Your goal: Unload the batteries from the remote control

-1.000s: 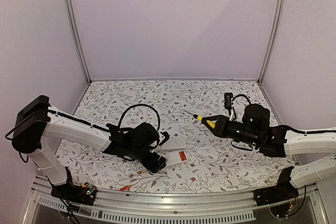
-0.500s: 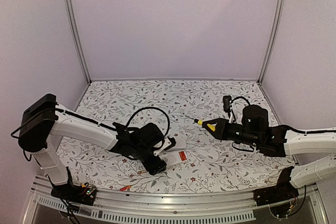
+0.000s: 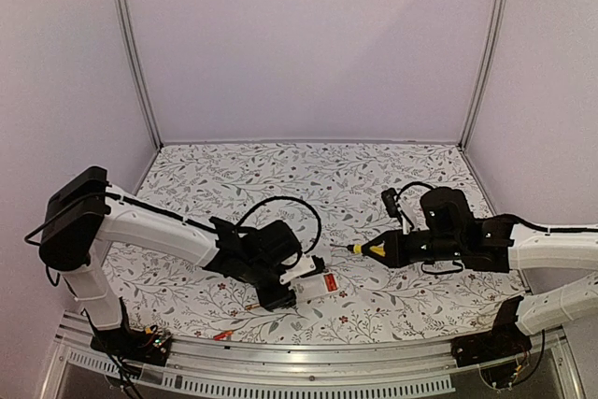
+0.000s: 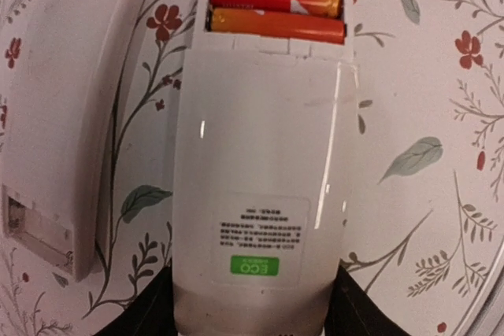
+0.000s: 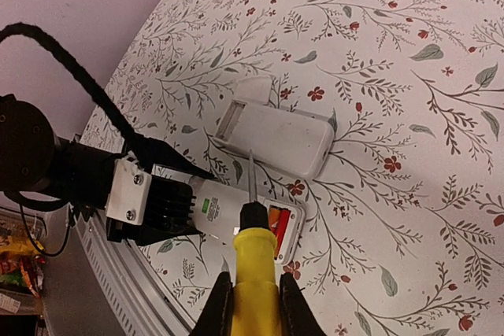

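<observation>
The white remote control [image 4: 260, 163] lies back up on the floral table, its compartment open at the far end. Two red-orange batteries [image 4: 276, 10] sit side by side in it. My left gripper [image 4: 252, 308] has a black finger against each side of the remote's near end, shut on it. From above, the remote [image 3: 313, 287] juts out to the right of the left gripper [image 3: 280, 289]. My right gripper [image 5: 253, 304] is shut on a yellow-handled screwdriver [image 5: 256, 261]. Its tip hovers well short of the remote [image 5: 228, 206] and its batteries [image 5: 277, 222].
A second white remote, its compartment empty, lies just left of the remote, seen beyond it from the right wrist [image 5: 276, 135]. A small red-orange piece [image 3: 222, 334] lies near the front rail [image 3: 308, 357]. Purple walls enclose the table.
My left gripper has slid right along the remote and narrowed onto it. The right arm has come down and toward the front rail, bringing the screwdriver tip nearer the remote.
</observation>
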Action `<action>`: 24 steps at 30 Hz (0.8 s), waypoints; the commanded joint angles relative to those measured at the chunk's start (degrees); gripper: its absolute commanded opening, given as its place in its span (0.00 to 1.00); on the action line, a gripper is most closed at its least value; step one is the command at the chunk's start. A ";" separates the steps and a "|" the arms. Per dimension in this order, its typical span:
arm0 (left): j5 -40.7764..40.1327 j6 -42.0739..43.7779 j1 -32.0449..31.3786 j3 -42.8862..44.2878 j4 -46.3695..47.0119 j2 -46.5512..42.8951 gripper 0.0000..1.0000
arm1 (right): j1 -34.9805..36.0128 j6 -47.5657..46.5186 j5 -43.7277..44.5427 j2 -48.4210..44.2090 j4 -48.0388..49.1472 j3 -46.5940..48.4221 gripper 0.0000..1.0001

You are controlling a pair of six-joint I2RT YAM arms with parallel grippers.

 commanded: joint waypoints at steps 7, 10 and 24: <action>6.79 8.82 -3.80 -3.38 1.17 -2.32 0.35 | 2.70 -7.30 -5.96 0.96 -17.86 5.74 0.00; 6.38 10.45 -3.94 -3.72 0.33 -1.96 0.35 | 4.44 -7.95 -4.50 2.78 -22.26 8.16 0.00; 5.30 13.90 -5.48 -4.95 -0.40 -2.28 0.32 | 7.56 -11.17 -2.72 6.25 -30.19 12.17 0.00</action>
